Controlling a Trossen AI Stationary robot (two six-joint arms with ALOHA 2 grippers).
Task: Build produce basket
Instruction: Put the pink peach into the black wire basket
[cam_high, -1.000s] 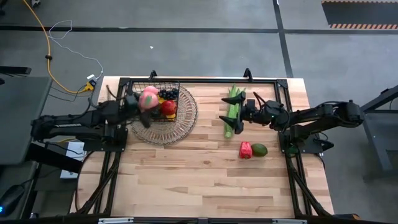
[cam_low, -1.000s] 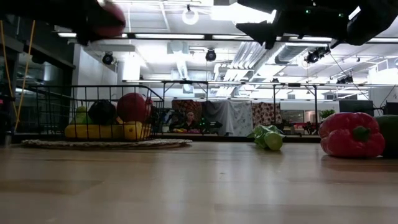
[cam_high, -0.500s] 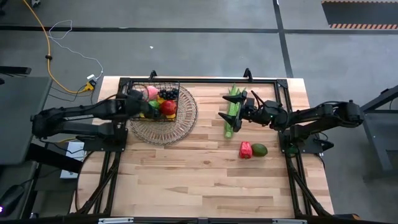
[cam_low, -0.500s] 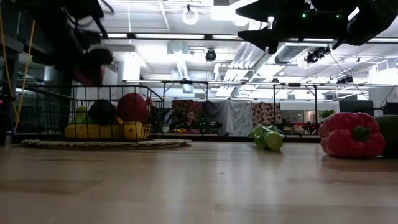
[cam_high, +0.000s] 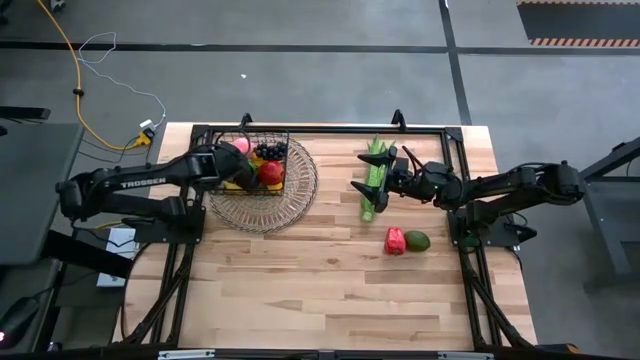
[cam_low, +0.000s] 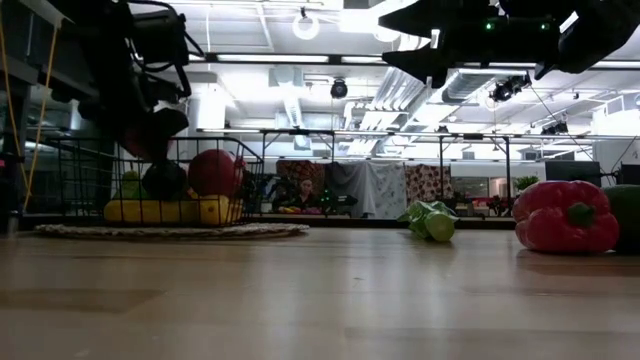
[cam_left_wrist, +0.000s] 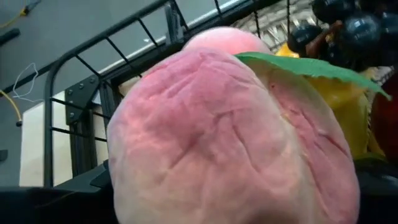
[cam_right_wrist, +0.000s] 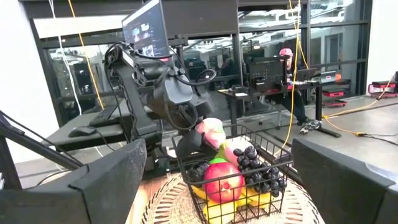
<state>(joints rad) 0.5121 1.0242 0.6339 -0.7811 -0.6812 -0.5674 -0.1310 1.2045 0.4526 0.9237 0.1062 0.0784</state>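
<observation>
— Moved since a second ago: left gripper (cam_high: 232, 165) carried the peach (cam_left_wrist: 230, 137) from above the basket's near-left side down into the basket (cam_high: 284, 136), low among the fruit now. Right arm barely shifted.

— Grip state?

— Opening to release the peach; fills the left wrist view, green leaf on top, grapes (cam_left_wrist: 348, 25) and a yellow fruit just behind. Own fingers mostly hidden by it.

— And the basket?

— Black wire, sitting on the round wicker tray (cam_high: 262, 205) at the table's far left. Already holding a red apple (cam_high: 271, 172), grapes, bananas along the bottom.

— How to finish the placing well?

— Let the peach rest on the fruit beneath, not on the wire rim. Open just wide enough to clear. Likely to roll if dropped from height; round and light by the look of it. Lift straight up afterwards to avoid snagging the mesh.

— Right side?

— Right gripper (cam_high: 388, 178) hovering over the green stalk (cam_high: 374, 170), fingers spread wide. Red pepper (cam_high: 395, 241) and avocado (cam_high: 417, 241) lying just beside each other nearer the front, still to be fetched.
</observation>
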